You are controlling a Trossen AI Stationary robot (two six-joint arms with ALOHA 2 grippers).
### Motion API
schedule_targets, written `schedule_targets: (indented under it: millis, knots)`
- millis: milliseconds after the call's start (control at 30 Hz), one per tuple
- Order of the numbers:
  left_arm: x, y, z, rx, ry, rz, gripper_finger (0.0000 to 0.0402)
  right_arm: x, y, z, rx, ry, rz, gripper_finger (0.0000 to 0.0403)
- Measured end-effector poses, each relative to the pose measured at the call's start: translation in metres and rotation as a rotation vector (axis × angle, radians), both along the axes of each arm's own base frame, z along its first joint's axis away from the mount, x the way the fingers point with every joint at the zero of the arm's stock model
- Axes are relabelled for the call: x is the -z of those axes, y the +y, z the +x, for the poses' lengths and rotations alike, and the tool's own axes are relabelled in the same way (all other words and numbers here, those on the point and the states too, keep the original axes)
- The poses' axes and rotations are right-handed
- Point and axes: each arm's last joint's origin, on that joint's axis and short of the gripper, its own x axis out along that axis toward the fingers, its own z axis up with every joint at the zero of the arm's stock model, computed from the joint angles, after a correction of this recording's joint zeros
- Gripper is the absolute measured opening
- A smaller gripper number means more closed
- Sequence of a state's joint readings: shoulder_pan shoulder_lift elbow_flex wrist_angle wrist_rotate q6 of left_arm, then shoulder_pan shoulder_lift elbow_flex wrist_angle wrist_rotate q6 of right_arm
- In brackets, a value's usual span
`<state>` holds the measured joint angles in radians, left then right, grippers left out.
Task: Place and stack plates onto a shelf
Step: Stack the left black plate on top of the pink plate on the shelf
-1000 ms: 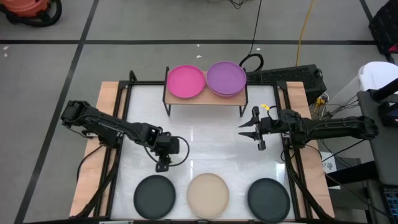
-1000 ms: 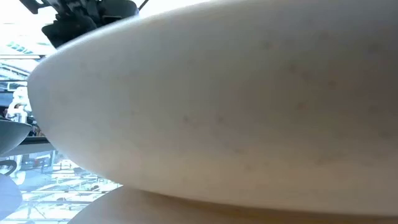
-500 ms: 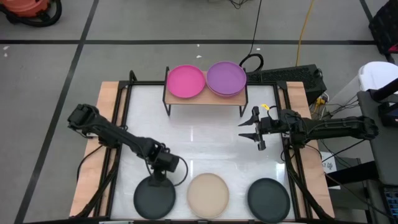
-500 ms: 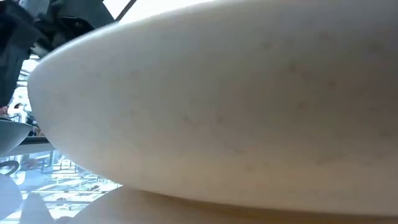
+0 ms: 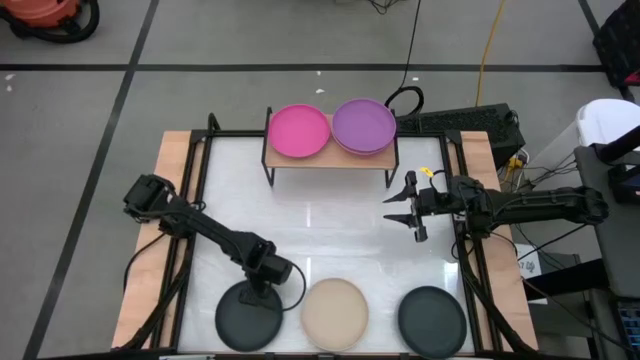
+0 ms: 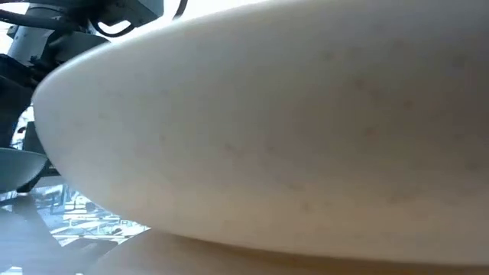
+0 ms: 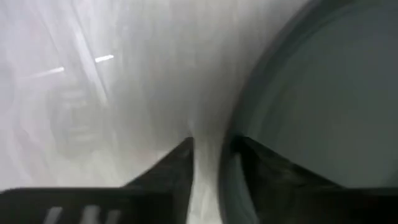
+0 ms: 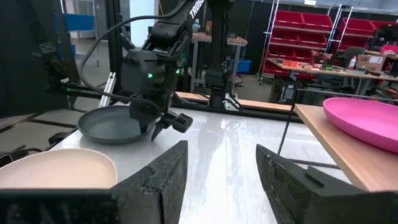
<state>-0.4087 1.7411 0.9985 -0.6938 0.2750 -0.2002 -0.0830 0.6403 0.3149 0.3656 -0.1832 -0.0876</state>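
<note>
Beige plate [image 6: 290, 130] fills low view; left tool [image 7: 211, 155] straddles black plate [image 5: 248, 317] rim, grip unclear; right tool [image 5: 404, 207] open.

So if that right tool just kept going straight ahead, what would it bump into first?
Probably the left arm near its base, at the left edge of the table. The table between looks free, though depth is hard to judge.

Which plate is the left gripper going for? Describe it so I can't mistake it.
Three plates line the table's front edge, opposite the shelf. It is the black plate at the left end, beside the beige plate. Unlike the other black plate, the left gripper straddles its rim.
</note>
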Motion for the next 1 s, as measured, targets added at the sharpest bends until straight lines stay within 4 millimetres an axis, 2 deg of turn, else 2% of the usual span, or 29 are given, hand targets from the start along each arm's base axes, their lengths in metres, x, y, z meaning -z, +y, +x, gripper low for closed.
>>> schedule_targets:
  millis: [167,233,400,533,800,1000]
  knots:
    - [-0.007,0.013,0.001,-0.027,0.005,-0.010,0.0027,0.000,0.000,0.000,0.000,0.000,-0.001,0.0171]
    - [-0.013,0.020,0.000,-0.057,0.019,-0.018,0.0014,0.000,0.000,0.000,0.000,0.000,-0.001,0.0171]
    - [-0.038,0.041,-0.009,-0.145,0.000,0.033,0.0012,0.000,0.000,0.000,0.000,0.004,0.004,0.0171]
    - [-0.078,0.062,-0.021,-0.193,-0.108,0.121,0.0012,0.003,0.000,-0.001,0.005,0.000,0.003,0.0171]
    - [-0.172,0.109,-0.045,-0.359,-0.498,0.249,0.0011,0.010,-0.002,-0.001,0.080,0.015,-0.007,0.0171]
    - [-0.217,0.148,-0.047,-0.440,-0.779,0.382,0.0011,0.007,-0.002,-0.001,0.080,-0.019,-0.014,0.0171]
